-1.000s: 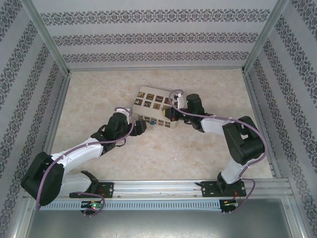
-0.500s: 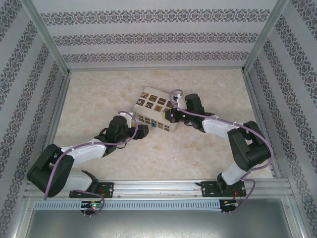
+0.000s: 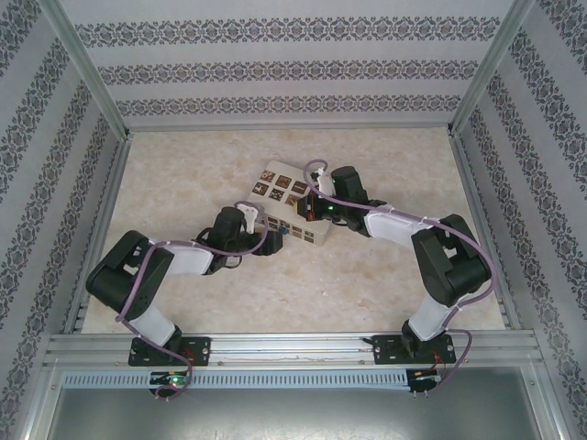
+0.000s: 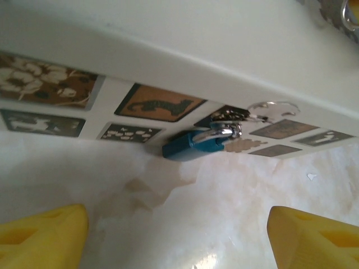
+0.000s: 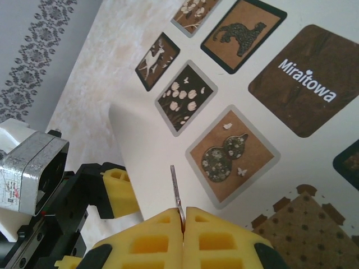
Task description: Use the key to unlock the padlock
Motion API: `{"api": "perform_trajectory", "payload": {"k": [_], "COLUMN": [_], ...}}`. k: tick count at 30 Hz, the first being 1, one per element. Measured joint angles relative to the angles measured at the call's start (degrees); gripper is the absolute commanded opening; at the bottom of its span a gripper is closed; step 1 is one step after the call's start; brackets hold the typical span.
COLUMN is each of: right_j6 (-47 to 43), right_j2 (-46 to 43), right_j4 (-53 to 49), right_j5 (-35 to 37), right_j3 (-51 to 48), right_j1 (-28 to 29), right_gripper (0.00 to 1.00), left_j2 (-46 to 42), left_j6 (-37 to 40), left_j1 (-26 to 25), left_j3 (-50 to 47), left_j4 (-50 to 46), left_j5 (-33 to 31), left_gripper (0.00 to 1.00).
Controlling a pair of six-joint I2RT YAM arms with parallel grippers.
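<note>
Fingers of the right gripper (image 5: 183,216) are pinching the thin key (image 5: 175,188), its blade projecting over the lid of the patterned box (image 5: 291,101); within the last second this gripper has been shifting only slightly at the box's right end. The left gripper (image 4: 179,232), jaws spread and holding nothing, has been closing in on the box front, where the blue padlock (image 4: 193,147) is hanging from the hasp. Key and padlock are sitting at different faces, so insertion is probably still pending.

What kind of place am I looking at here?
Probably a robot test cell: wallpaper-patterned panels box in a marble-look tabletop, with two arms bolted to an aluminium rail at its near edge.
</note>
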Motion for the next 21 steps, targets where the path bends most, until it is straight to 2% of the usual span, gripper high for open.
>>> {"api": "perform_trajectory", "payload": {"k": [11,21], "right_j6": [-1.42,-2.73], "right_j2": [1.46,1.46], "right_j4": [-1.18,-0.98], "right_j5": [0.87,2.64], "right_j3": [0.94,0.94], "right_j1": [0.37,0.37], "right_gripper": [0.00,0.00], "left_j2": [7.50,9.99], "left_j6": [0.26,-0.61], "left_j1": [0.02,0.37], "left_j3": [4.83,6.84], "left_j4": [5.35,6.32], "left_j5": [2.43,3.28], "left_gripper": [0.73,0.64]}}
